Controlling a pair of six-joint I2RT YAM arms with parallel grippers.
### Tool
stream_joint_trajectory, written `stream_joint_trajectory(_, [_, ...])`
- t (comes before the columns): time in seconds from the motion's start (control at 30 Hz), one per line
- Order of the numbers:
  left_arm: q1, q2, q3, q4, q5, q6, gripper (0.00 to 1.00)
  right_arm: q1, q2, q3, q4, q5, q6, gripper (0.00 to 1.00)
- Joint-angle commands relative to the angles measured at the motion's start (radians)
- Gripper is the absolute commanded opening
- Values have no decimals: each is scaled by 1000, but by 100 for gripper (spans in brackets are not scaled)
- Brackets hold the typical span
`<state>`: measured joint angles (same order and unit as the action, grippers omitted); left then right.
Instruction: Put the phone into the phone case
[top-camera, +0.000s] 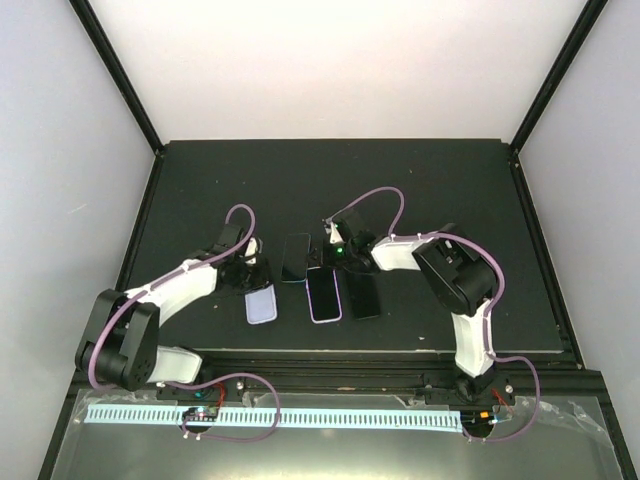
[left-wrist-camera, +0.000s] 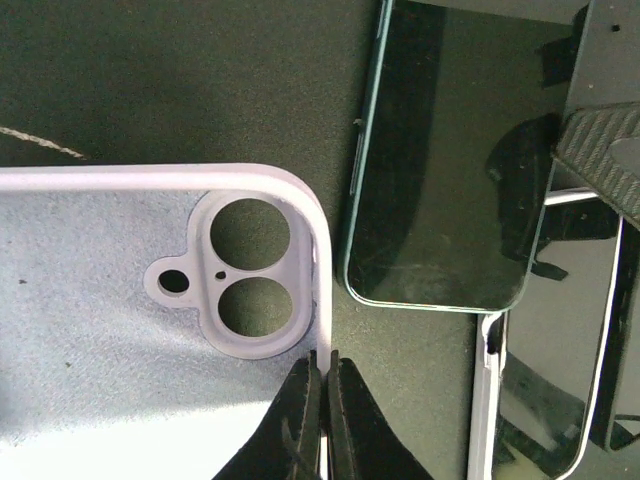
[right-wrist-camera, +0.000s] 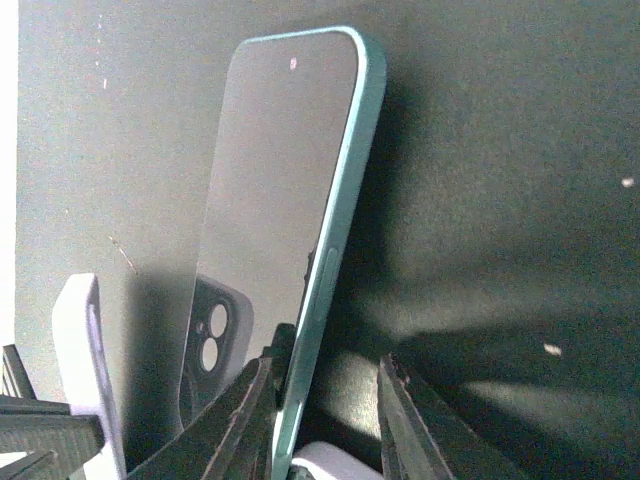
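My left gripper (left-wrist-camera: 321, 365) pinched the case (left-wrist-camera: 100, 300) rim | phone (left-wrist-camera: 450, 160) lay alongside, rightward | my right gripper (right-wrist-camera: 325, 368) straddled it, grip unclear

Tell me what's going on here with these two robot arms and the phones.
The left fingers are pinched shut on the rim of an empty lavender case with its camera end raised off the table. The right fingers straddle the side edge of the teal phone beside it; whether they grip it is unclear. The phone isn't in the case yet.
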<state>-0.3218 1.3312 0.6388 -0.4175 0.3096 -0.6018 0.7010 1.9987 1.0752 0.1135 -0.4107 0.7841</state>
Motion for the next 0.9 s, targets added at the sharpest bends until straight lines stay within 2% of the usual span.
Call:
stream_joint_trajectory(0.0, [4, 30, -4, 76, 21, -19, 2, -10, 34, 28, 51, -16, 24, 31])
stream_joint_trajectory(0.17, [6, 51, -7, 121, 50, -50, 4, -12, 61, 43, 74, -39, 39, 30])
stream_joint_trajectory(0.3, [15, 42, -9, 132, 68, -70, 13, -12, 71, 48, 97, -62, 51, 26])
stream_joint_trajectory(0.47, [43, -38, -29, 110, 65, -84, 44, -19, 80, 50, 119, -82, 67, 19])
stream_joint_trajectory(0.57, [67, -108, -43, 71, 41, -76, 54, -23, 77, 44, 137, -96, 80, 13])
stream_joint_trajectory(0.7, [103, -167, -74, 30, 6, -54, 59, -28, 54, 36, 158, -111, 90, 2])
stream_joint_trajectory(0.87, [125, -191, -117, 17, 4, -37, 60, -29, 11, 36, 151, -143, 100, 1])
